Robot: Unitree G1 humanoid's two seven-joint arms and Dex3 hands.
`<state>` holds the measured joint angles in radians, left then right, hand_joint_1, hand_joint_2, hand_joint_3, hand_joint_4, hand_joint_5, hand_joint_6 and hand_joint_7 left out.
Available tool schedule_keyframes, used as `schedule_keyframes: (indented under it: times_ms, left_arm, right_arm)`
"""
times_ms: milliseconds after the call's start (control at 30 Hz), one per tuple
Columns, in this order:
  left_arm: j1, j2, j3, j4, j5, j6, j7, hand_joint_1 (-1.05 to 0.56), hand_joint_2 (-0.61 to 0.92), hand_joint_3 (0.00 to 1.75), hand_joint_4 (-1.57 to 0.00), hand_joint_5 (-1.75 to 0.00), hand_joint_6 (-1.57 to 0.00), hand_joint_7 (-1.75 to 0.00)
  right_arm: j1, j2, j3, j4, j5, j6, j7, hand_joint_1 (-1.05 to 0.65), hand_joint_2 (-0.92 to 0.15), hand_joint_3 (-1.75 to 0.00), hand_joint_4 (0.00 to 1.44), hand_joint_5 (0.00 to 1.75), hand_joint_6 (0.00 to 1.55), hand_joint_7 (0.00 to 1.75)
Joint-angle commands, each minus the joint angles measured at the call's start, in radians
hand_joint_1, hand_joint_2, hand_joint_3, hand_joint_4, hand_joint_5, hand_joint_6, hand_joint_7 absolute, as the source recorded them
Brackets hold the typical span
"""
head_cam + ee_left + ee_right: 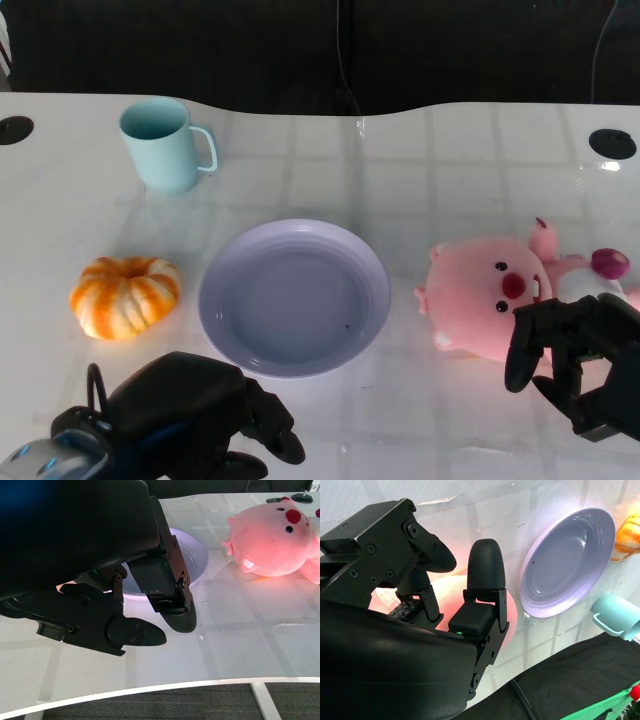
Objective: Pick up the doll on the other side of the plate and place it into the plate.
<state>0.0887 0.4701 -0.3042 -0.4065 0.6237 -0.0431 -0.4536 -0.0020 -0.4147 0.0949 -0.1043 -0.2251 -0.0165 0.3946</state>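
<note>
The pink plush doll (490,295) lies on the white table to the right of the lavender plate (295,300). My right hand (575,350) hovers at the doll's near right side with its fingers nearly closed, holding nothing. In the right wrist view the doll (451,587) shows pink between the thumb and a finger, with the plate (570,560) beyond. My left hand (200,410) rests low near the table's front edge, just in front of the plate, with nothing in it. The left wrist view shows the doll (272,540) and the plate's rim (197,555) past the fingers (175,615).
An orange pumpkin (125,295) sits left of the plate. Behind it, at the back left, stands a pale blue mug (165,145). Two dark holes (612,143) mark the table's far corners. The table's back edge borders a dark backdrop.
</note>
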Motion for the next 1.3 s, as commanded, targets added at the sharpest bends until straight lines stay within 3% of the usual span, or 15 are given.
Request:
schedule_keyframes:
  times_ms: [33, 700, 900, 1000, 1100, 1133, 1300]
  left_arm:
    - [-0.009, 0.015, 0.007, 0.002, -0.001, -0.005, -0.003, -0.26, 0.92, 0.28, -0.75, -1.25, -1.08, -0.01]
    - [-0.012, 0.015, 0.008, 0.006, 0.004, -0.016, 0.002, -0.25, 0.92, 0.26, -0.78, -1.18, -1.08, -0.01]
    - [-0.012, 0.012, 0.008, 0.005, -0.001, -0.004, -0.009, -0.26, 0.92, 0.28, -0.77, -1.17, -1.08, 0.0]
    - [-0.013, 0.014, 0.006, 0.003, 0.004, 0.0, -0.012, -0.26, 0.92, 0.28, -0.77, -1.17, -1.07, 0.0]
    - [-0.012, 0.016, 0.006, 0.003, 0.003, -0.002, -0.008, -0.26, 0.92, 0.29, -0.77, -1.17, -1.07, 0.0]
    - [-0.011, 0.016, 0.006, 0.003, 0.003, -0.004, -0.005, -0.26, 0.92, 0.28, -0.77, -1.18, -1.08, 0.0]
    - [-0.013, 0.019, 0.007, 0.007, 0.002, -0.015, 0.0, -0.25, 0.92, 0.26, -0.78, -1.19, -1.08, -0.01]
  right_arm:
    - [-0.009, -0.014, -0.005, 0.001, 0.004, -0.006, 0.0, 0.05, -0.44, -1.22, 0.79, 1.6, 0.82, 1.24]
    - [-0.014, -0.013, -0.012, 0.003, 0.004, 0.002, -0.007, 0.04, -0.47, -1.16, 0.76, 1.55, 0.8, 1.21]
    - [-0.006, -0.002, -0.024, -0.009, -0.001, -0.001, -0.044, 0.01, -0.63, -0.79, 0.76, 1.18, 0.81, 0.82]
    - [-0.002, 0.008, -0.028, -0.013, -0.002, 0.0, -0.074, 0.01, -0.64, -0.71, 0.75, 0.98, 0.83, 0.62]
    - [0.0, 0.013, -0.03, -0.007, -0.002, -0.03, -0.102, 0.01, -0.64, -0.7, 0.75, 0.91, 0.85, 0.53]
    - [0.001, 0.015, -0.032, -0.001, -0.003, -0.054, -0.117, -0.05, -0.63, -0.67, 0.63, 0.82, 0.73, 0.42]
    - [0.004, 0.022, -0.035, 0.016, -0.052, -0.13, -0.212, -0.21, -0.74, -0.4, 0.42, 0.58, 0.57, 0.12]
